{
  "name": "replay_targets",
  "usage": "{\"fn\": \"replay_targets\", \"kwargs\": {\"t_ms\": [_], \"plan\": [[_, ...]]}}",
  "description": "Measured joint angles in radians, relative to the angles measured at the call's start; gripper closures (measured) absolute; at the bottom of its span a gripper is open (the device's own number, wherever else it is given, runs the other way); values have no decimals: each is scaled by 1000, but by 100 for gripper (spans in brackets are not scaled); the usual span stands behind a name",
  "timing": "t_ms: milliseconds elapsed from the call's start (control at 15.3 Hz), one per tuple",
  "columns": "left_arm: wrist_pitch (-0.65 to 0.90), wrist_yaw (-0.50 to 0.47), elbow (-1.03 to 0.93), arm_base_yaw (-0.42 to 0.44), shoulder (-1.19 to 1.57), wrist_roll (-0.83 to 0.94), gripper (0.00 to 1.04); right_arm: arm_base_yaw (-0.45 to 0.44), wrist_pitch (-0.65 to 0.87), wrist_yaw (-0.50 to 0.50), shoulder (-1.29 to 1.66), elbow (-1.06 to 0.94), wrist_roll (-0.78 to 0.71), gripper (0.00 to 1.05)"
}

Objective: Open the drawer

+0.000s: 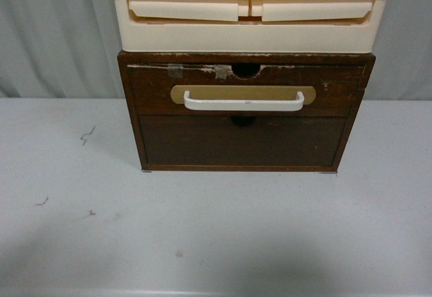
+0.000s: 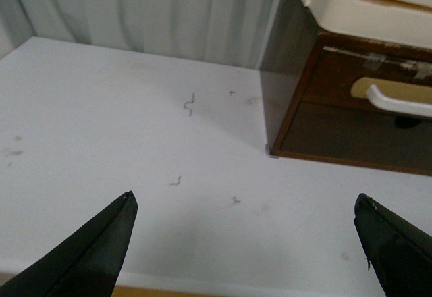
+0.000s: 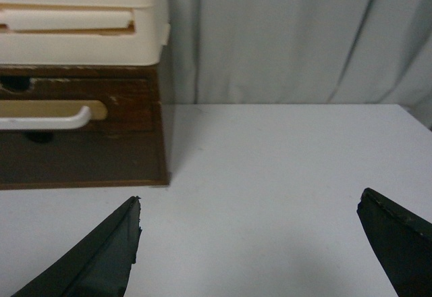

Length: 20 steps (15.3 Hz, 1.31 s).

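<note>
The drawer (image 1: pixel 337 89) is the upper, dark brown wooden front in a small wooden cabinet. It sits flush and shut. It has a white bar handle (image 1: pixel 243 102) on a tan oval plate, with a half-round notch and tape on its top edge. It also shows in the left wrist view (image 2: pixel 337 74) and the right wrist view (image 3: pixel 128 104). Neither arm shows in the front view. My left gripper (image 2: pixel 246 206) is open and empty over the white table, short of the cabinet's left corner. My right gripper (image 3: pixel 250 206) is open and empty, short of its right corner.
A plain dark brown handleless panel (image 1: pixel 243 142) sits below the drawer. Cream plastic drawers (image 1: pixel 250 13) stand on top of the cabinet. The white table (image 1: pixel 202 229) stretches in front, with small dark marks (image 1: pixel 86 135) on its left. A grey curtain (image 1: pixel 54 34) hangs behind.
</note>
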Motion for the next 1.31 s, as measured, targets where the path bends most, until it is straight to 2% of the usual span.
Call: {"fn": "replay_targets", "kwargs": {"t_ms": [196, 458, 654, 785, 981, 1308], "plan": [[280, 108, 76, -37, 349, -146, 7, -72, 216, -198, 348, 88, 166, 6], [604, 273, 169, -111, 792, -460, 7, -2, 588, -396, 789, 124, 578, 6], [858, 344, 242, -163, 1128, -741, 7, 75, 928, -418, 1118, 158, 934, 6], [937, 369, 312, -182, 1251, -842, 7, 109, 1038, -387, 1266, 224, 1043, 6], [1026, 388, 397, -209, 1381, -924, 7, 119, 1088, -349, 1405, 314, 1114, 6], [1047, 391, 542, -229, 1537, -985, 7, 122, 1111, -317, 1571, 470, 1169, 6]]}}
